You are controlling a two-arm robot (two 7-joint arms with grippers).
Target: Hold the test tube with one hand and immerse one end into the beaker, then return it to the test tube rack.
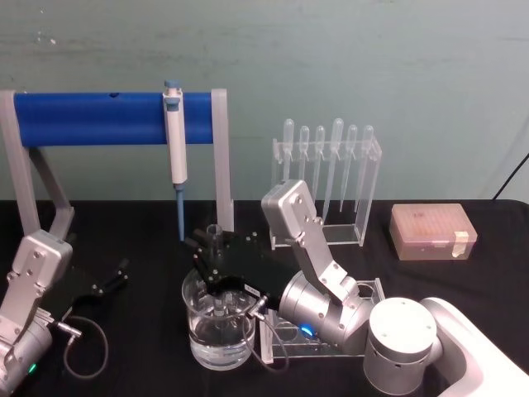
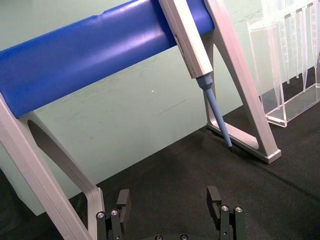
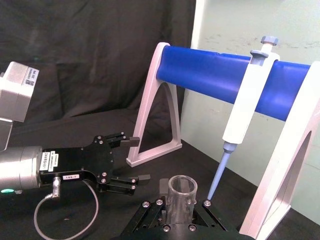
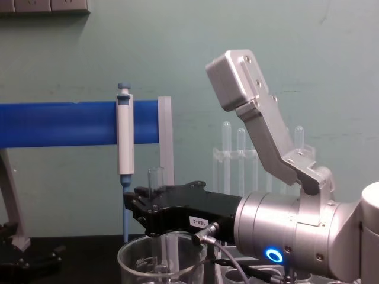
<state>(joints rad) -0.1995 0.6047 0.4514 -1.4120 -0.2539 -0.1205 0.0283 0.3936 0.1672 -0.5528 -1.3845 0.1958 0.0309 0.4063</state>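
Observation:
The test tube (image 1: 215, 236) stands upright in my right gripper (image 1: 216, 258), which is shut on it directly over the beaker (image 1: 201, 341). In the chest view the test tube (image 4: 156, 178) rises above the black jaws of the right gripper (image 4: 149, 208), and its lower part reaches below the rim of the beaker (image 4: 136, 259). I cannot tell whether its tip touches the liquid. The right wrist view looks down on the open rim of the test tube (image 3: 182, 194). My left gripper (image 1: 111, 277) rests open and empty on the table at the left, and the left gripper (image 2: 169, 200) holds nothing.
A blue bar on grey legs (image 1: 83, 118) spans the back left, with a white-and-blue pipettor (image 1: 175, 132) hanging from it. A clear stand of plastic pipettes (image 1: 331, 178) and a tan tip box (image 1: 432, 231) sit at the back right. An acrylic rack with holes (image 1: 285, 339) lies under the right arm.

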